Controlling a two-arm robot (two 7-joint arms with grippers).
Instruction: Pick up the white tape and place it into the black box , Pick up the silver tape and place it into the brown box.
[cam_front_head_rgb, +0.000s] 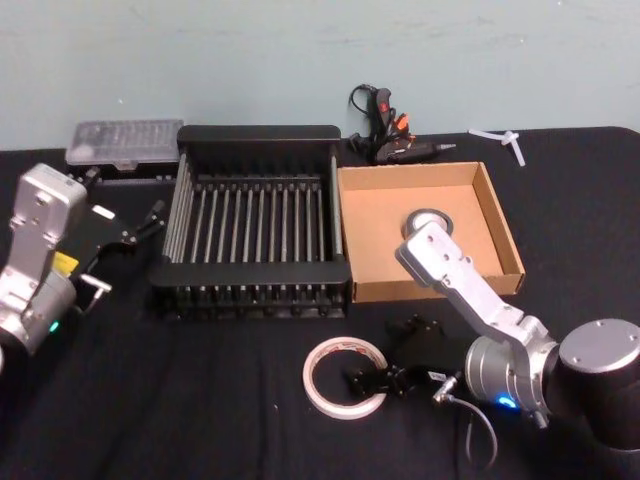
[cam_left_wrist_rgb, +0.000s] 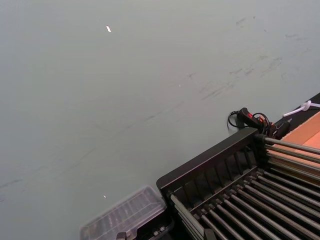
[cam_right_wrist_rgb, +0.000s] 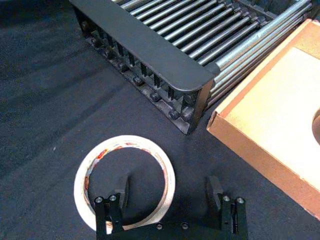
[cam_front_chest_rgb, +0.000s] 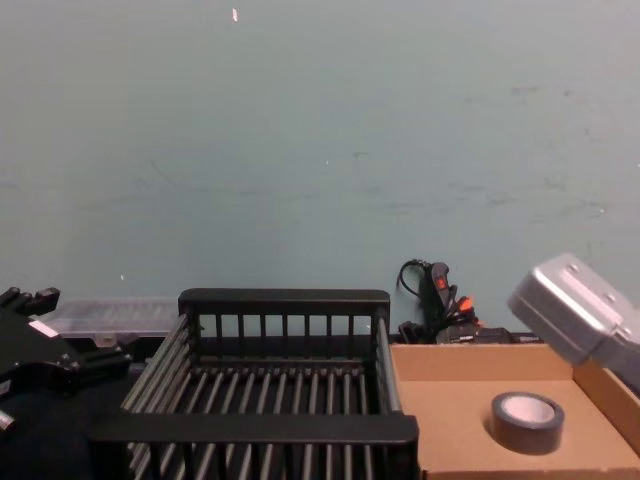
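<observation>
The white tape (cam_front_head_rgb: 343, 377) lies flat on the black cloth in front of the black box (cam_front_head_rgb: 258, 133). My right gripper (cam_front_head_rgb: 385, 380) is low over its right side and open. In the right wrist view one finger (cam_right_wrist_rgb: 122, 190) stands inside the white tape (cam_right_wrist_rgb: 95, 162) and the other outside, so the jaws straddle its wall. The silver tape (cam_front_chest_rgb: 527, 420) stands in the brown box (cam_front_head_rgb: 497, 225), partly hidden behind my right arm in the head view. My left gripper (cam_front_head_rgb: 140, 228) is parked left of the black box, open and holding nothing.
A clear plastic case (cam_front_head_rgb: 125, 143) sits left of the black box's back left corner. A glue gun with cables (cam_front_head_rgb: 388, 135) lies behind the brown box, and a white plastic piece (cam_front_head_rgb: 505, 140) lies at the back right. A wall bounds the table's far edge.
</observation>
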